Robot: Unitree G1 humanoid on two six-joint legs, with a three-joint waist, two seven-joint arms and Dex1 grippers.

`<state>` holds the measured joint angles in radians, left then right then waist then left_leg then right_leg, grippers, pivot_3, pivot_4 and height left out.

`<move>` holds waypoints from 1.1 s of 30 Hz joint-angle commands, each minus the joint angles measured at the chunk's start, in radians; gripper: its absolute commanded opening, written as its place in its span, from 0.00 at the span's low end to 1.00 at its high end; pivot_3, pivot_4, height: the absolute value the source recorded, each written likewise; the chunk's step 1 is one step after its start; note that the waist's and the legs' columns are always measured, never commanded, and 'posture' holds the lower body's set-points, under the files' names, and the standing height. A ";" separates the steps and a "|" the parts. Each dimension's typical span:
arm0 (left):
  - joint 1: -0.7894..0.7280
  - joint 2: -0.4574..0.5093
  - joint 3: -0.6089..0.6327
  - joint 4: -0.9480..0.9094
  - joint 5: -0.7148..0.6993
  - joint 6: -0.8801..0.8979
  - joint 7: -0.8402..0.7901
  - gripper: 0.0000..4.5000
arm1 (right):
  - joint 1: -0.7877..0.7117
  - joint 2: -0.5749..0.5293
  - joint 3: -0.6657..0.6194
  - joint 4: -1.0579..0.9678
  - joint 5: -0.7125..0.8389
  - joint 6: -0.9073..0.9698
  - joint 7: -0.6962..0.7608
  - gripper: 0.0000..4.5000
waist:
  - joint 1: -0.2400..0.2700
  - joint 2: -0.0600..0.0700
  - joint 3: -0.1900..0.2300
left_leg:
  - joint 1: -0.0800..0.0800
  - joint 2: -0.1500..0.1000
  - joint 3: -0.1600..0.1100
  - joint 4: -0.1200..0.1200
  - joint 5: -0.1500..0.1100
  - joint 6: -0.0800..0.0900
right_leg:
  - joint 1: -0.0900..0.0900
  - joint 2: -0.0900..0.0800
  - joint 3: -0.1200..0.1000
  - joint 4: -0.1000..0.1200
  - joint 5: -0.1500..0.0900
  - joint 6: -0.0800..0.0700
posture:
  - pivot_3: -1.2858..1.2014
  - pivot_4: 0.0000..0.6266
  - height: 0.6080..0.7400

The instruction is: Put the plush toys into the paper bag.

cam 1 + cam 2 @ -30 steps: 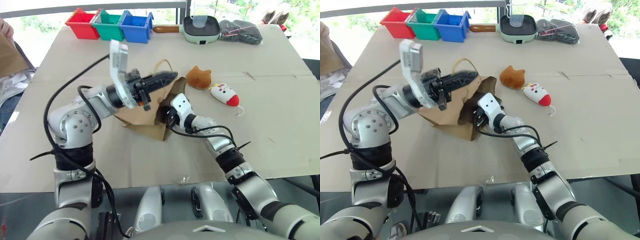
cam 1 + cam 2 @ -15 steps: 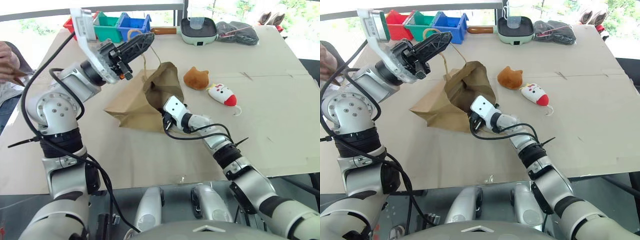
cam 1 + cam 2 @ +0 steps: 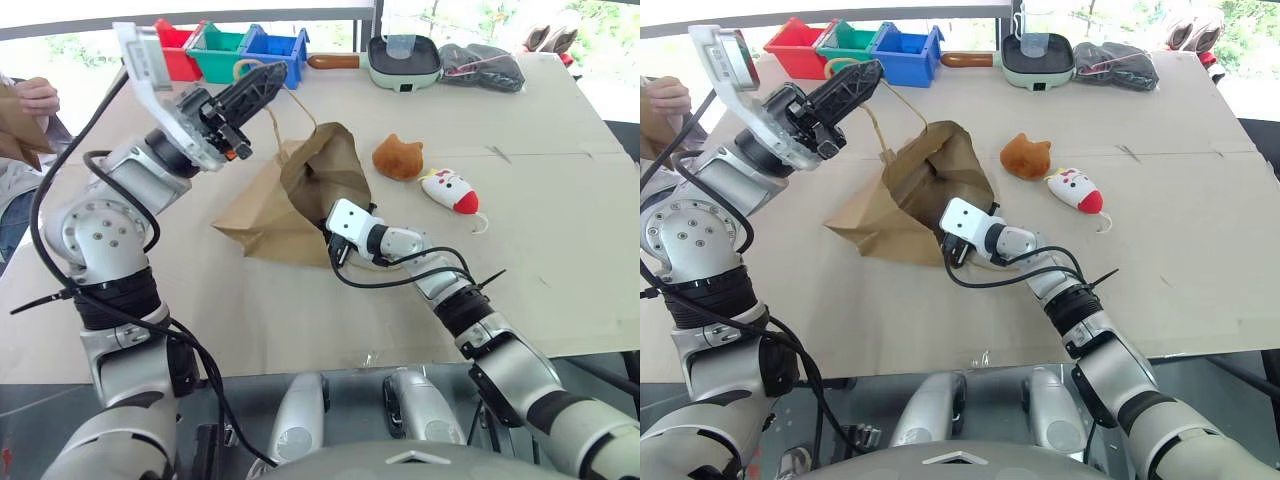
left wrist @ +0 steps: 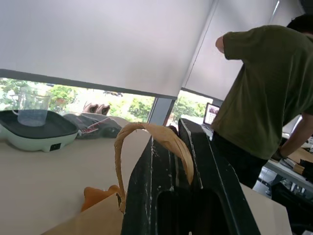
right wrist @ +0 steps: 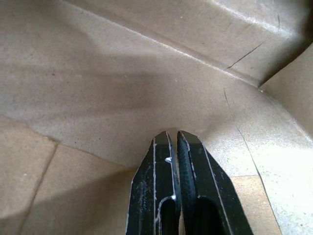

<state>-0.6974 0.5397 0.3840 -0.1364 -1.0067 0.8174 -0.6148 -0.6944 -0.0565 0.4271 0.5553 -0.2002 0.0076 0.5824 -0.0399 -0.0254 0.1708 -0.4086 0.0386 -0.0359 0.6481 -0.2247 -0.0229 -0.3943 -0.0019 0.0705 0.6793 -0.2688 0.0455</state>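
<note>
Left gripper (image 3: 268, 78) on paper bag (image 3: 270, 205) handle

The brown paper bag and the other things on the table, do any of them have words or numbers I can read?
No readable text anywhere.
Plain brown kraft paper bag: no print on it.
Red, green and blue plastic bins: no labels to be seen.
Pale green square pan: a small dark patch on its front, too small to read.
White mouse-shaped plush toy: face markings only, no letters.

The paper bag (image 3: 300, 195) lay on the tabletop (image 3: 560, 240), the two plush toys (image 3: 397, 157) to its right, three bins (image 3: 245, 48) behind it.
</note>
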 commanded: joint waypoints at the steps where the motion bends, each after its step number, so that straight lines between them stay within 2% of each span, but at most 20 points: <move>1: -0.012 -0.001 0.051 -0.050 -0.046 -0.034 0.031 0.00 | 0.063 -0.033 0.056 0.074 -0.050 0.078 0.051 0.00 | 0.001 0.000 0.000 | 0.000 0.000 0.000 0.000 0.000 0.000 | 0.000 0.000 0.000 0.000 0.000 0.000 | 0.52 0.24 1.00; 4: -0.005 0.002 0.061 -0.058 -0.056 -0.039 0.044 0.00 | 0.064 -0.030 0.044 0.070 -0.041 0.084 0.053 0.00 | 0.000 0.000 0.000 | 0.000 0.000 0.000 0.000 0.000 0.000 | 0.000 0.000 0.000 0.000 0.000 0.000 | 0.52 0.24 1.00; 9: 0.148 0.033 -0.022 -0.171 0.012 -0.053 -0.020 0.00 | 0.069 -0.010 -0.044 -0.040 0.051 0.040 0.043 0.00 | 0.001 0.000 0.000 | 0.000 0.000 0.000 -0.001 0.000 0.000 | 0.000 0.000 0.000 -0.001 0.000 0.000 | 0.52 0.24 1.00; 10: 0.190 0.043 -0.045 -0.190 0.051 -0.082 -0.046 0.00 | 0.075 -0.007 -0.072 -0.095 0.100 0.084 0.074 0.00 | 0.001 0.000 0.000 | 0.000 0.000 0.000 -0.001 0.000 0.000 | 0.000 0.000 0.000 -0.001 0.000 0.000 | 0.52 0.24 1.00; 13: 0.271 0.032 -0.073 -0.224 0.099 -0.126 -0.058 0.00 | 0.100 -0.033 -0.107 -0.268 0.192 0.170 0.161 0.18 | 0.001 0.001 0.001 | -0.003 0.000 0.000 -0.001 0.000 0.000 | -0.002 0.000 0.000 -0.001 0.000 0.000 | 0.52 0.24 1.00; 15: 0.303 0.026 -0.088 -0.234 0.128 -0.159 -0.064 0.00 | 0.117 -0.064 -0.113 -0.367 0.203 0.198 0.174 0.38 | 0.002 0.001 0.002 | -0.005 0.000 -0.002 0.000 0.000 0.000 | -0.003 0.000 -0.001 -0.001 0.000 0.000 | 0.52 0.24 1.00; 18: 0.346 0.009 -0.111 -0.235 0.185 -0.213 -0.056 0.00 | 0.156 -0.147 -0.155 -0.618 0.264 0.334 0.208 0.72 | 0.003 0.003 0.003 | -0.006 0.000 -0.001 0.000 0.000 0.000 | -0.004 0.000 -0.001 -0.001 0.000 0.000 | 0.52 0.24 1.00; 20: 0.355 -0.005 -0.117 -0.234 0.207 -0.242 -0.045 0.00 | 0.166 -0.182 -0.178 -0.715 0.304 0.426 0.215 0.94 | 0.003 0.002 0.003 | -0.006 0.000 -0.001 0.000 0.000 0.000 | -0.005 0.000 -0.001 -0.001 0.000 0.000 | 0.52 0.24 1.00; 21: 0.362 -0.014 -0.122 -0.234 0.221 -0.264 -0.047 0.00 | 0.169 -0.210 -0.205 -0.774 0.342 0.485 0.225 0.98 | 0.003 0.002 0.003 | -0.006 0.000 -0.001 0.000 0.000 0.000 | -0.005 0.000 -0.001 -0.001 0.000 0.000 | 0.52 0.24 1.00; 24: 0.375 -0.035 -0.125 -0.240 0.236 -0.290 -0.044 0.00 | 0.162 -0.289 -0.283 -0.863 0.398 0.611 0.222 0.98 | 0.003 0.002 0.003 | -0.006 0.000 -0.001 0.000 0.000 0.000 | -0.005 0.000 -0.001 -0.001 0.000 0.000 | 0.52 0.24 1.00; 26: 0.380 -0.053 -0.123 -0.251 0.229 -0.296 -0.026 0.00 | 0.121 -0.364 -0.324 -0.798 0.330 0.680 0.143 0.98 | 0.004 0.002 0.003 | -0.006 0.000 -0.001 0.000 0.000 0.000 | -0.005 0.000 -0.001 -0.002 0.000 0.000 | 0.52 0.24 1.00; 29: 0.383 -0.068 -0.125 -0.264 0.221 -0.294 -0.013 0.00 | 0.038 -0.400 -0.361 -0.584 0.271 0.707 0.022 0.98 | 0.004 0.002 0.003 | -0.006 0.000 0.001 0.001 0.000 0.000 | -0.005 0.000 0.000 -0.002 0.000 0.000 | 0.52 0.24 1.00; 33: 0.378 -0.078 -0.132 -0.274 0.219 -0.295 0.001 0.00 | -0.065 -0.414 -0.325 -0.269 0.189 0.634 -0.047 0.98 | -0.002 0.002 0.003 | -0.006 0.000 0.001 0.000 0.000 0.000 | -0.006 0.000 0.001 -0.002 0.000 0.000 | 0.52 0.24 1.00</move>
<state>-0.3094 0.4635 0.2443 -0.3642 -0.7744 0.5412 -0.6200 -0.7247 -0.4664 0.0961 0.1983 0.0238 0.6830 0.5659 -0.0419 -0.0238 0.1739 -0.4148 0.0386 -0.0339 0.6474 -0.2249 -0.0226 -0.4002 -0.0014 0.0722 0.6773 -0.2690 0.0453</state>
